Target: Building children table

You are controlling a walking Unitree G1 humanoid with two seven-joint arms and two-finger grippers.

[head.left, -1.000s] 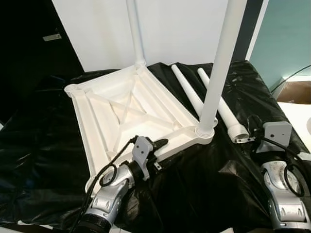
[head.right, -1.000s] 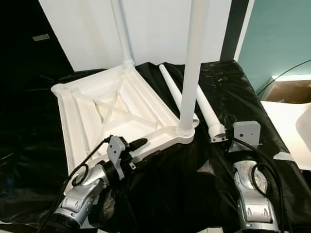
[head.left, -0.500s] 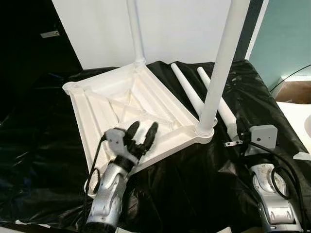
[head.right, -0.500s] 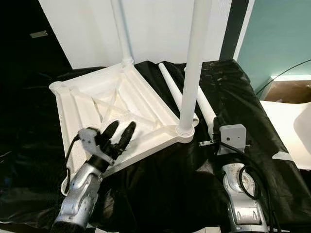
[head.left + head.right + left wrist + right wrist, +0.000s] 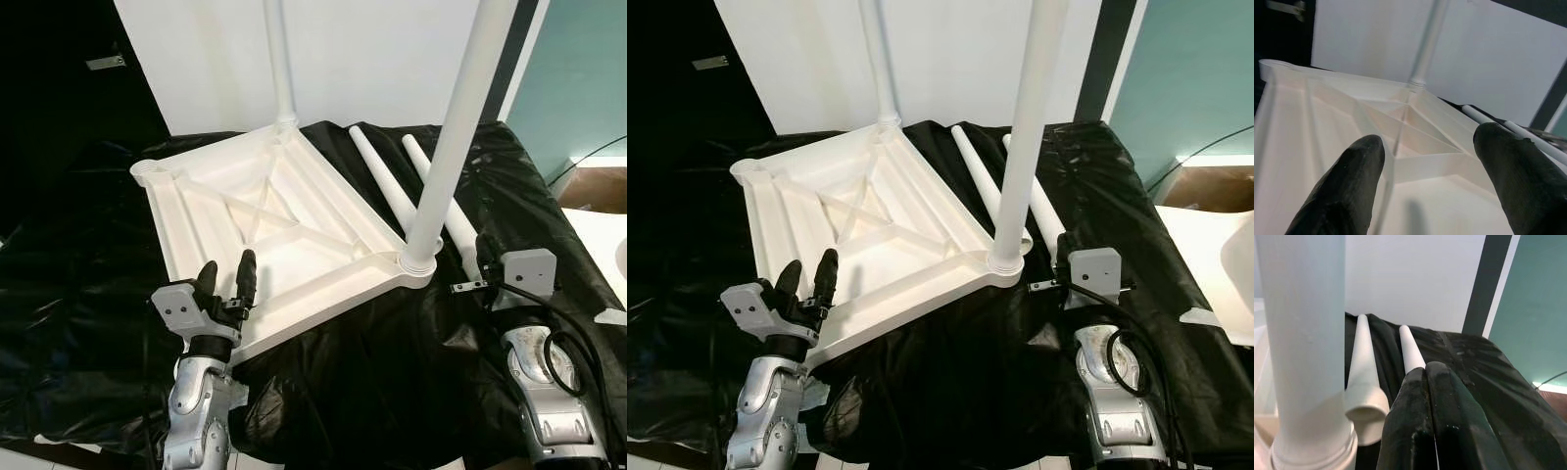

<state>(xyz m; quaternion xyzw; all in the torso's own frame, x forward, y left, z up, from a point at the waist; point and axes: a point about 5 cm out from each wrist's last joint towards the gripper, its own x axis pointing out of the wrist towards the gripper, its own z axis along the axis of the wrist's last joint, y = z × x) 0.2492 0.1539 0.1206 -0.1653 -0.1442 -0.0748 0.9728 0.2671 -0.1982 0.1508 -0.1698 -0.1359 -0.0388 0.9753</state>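
Note:
The white tabletop (image 5: 211, 211) lies upside down on black cloth. One white leg (image 5: 280, 69) stands in its far corner socket and another leg (image 5: 453, 147) stands in the near right socket. Two loose legs (image 5: 382, 184) (image 5: 443, 208) lie on the cloth to the right. My left gripper (image 5: 227, 276) is open, its fingers (image 5: 1347, 191) pointing over the tabletop's near left edge with nothing between them. My right gripper (image 5: 1426, 374) is shut and empty, low on the cloth beside the wide end of a loose leg (image 5: 1362, 382).
The black cloth (image 5: 392, 343) covers the whole work surface and hangs over its front. A white panel (image 5: 372, 59) stands behind, with a teal wall (image 5: 578, 78) at the right. A white surface (image 5: 1225, 255) and a cable lie at the far right.
My left gripper has swung from pointing right to pointing forward and shifted left along the tabletop's near edge. My right gripper has moved left, closer to the loose leg's end.

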